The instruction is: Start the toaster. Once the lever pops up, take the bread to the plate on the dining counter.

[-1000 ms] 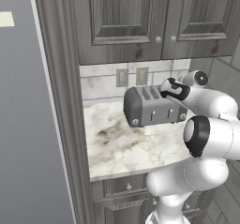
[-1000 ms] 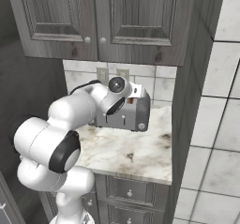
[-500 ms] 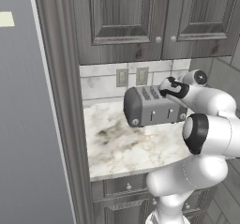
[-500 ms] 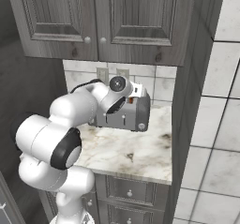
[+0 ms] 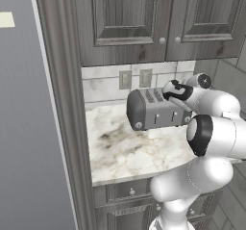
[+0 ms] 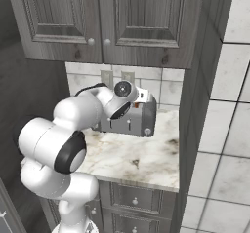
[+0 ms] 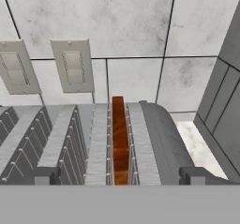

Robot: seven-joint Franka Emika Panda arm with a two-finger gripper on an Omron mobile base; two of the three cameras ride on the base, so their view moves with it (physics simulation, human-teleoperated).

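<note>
Brown bread (image 7: 120,143) sits in toaster (image 5: 156,108) slot near right end; gripper (image 7: 120,176) spread wide just above, holding nothing.

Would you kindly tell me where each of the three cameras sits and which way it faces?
Left base view: behind the arm to its left, looking forward and down at the toaster on the wall counter; white arm at right.
Right base view: behind to its right, same toaster and counter; arm at left.
Hand view: on the hand, looking along the toaster's top at the bread in a slot; open gripper at bottom.
All three share the toaster and wall outlets.
</note>
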